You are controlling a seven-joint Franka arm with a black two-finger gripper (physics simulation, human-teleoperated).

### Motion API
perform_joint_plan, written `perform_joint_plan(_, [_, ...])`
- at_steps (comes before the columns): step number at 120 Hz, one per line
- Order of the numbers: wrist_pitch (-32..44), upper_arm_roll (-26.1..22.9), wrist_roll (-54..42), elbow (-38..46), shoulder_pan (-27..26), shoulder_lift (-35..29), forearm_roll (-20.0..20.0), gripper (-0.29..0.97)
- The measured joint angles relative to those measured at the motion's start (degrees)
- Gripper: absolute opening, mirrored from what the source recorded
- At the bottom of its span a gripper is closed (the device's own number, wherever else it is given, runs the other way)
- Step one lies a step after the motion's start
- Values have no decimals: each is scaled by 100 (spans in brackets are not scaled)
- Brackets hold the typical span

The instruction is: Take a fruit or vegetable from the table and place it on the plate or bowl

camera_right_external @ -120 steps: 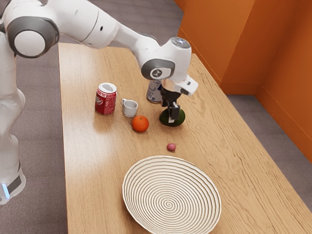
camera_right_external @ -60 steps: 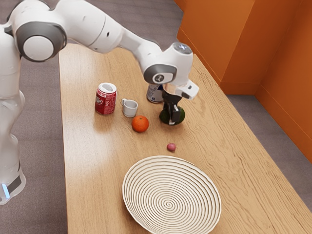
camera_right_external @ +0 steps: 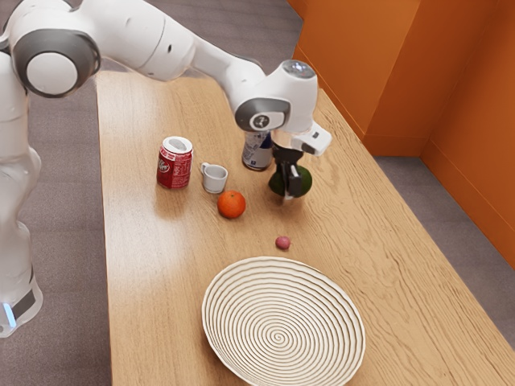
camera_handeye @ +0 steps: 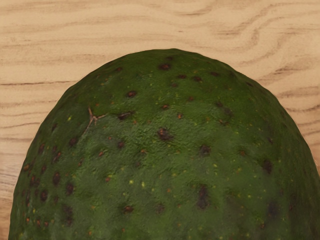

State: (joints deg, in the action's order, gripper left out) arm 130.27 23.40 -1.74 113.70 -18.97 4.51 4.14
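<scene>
Green avocado (camera_right_external: 299,178), clamped between the gripper's (camera_right_external: 287,191) fingers, had risen since a moment earlier, apparently clear of the table (camera_right_external: 386,241). The striped plate (camera_right_external: 283,322) waited at its six o'clock, well apart.

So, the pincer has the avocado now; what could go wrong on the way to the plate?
The pincer grips the round avocado narrowly; it may slip. The small red fruit lies between it and the plate; a low carry could knock it. The blue can stands close by the pincer; a swing might tip it.
</scene>
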Motion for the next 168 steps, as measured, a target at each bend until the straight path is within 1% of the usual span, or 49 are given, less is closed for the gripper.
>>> perform_joint_plan(30, [-319,66,-7,147,-465,-807,29,44])
perform_joint_plan(47, [-628,74,-15,177,-1061,-1119,53,44])
perform_joint_plan(89, [-1309,67,-50,197,-2252,-1544,212,44])
perform_joint_plan(114, [-1507,30,-73,176,-2823,-1591,231,44])
perform_joint_plan(125, [-1547,10,-82,166,-2947,-1592,229,44])
perform_joint_plan(158, [-1579,5,-102,147,-3074,-1569,225,44])
perform_joint_plan(163, [-1584,6,-108,147,-3082,-1578,218,52])
perform_joint_plan(168, [-1591,6,-118,147,-3084,-1585,205,56])
